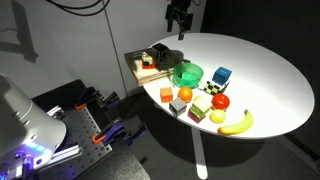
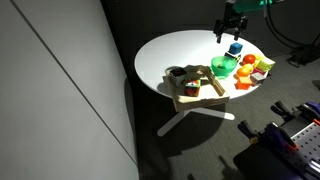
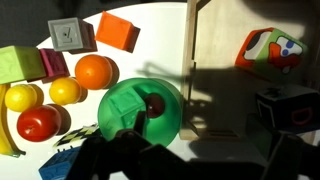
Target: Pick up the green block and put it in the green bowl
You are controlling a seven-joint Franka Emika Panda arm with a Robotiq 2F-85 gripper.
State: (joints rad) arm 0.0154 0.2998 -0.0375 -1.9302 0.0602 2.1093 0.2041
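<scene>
The green bowl is round, shallow and bright green. It stands upright on the white worktop, its rim just beside the orange. Both exterior views show it among the toys near the middle of the worktop. The green block is small and mid-green, close to the bowl's own colour. It lies inside the bowl on its floor, on the side toward the orange and a little tilted. Shadow covers the part of the bowl farthest from the orange.
</scene>
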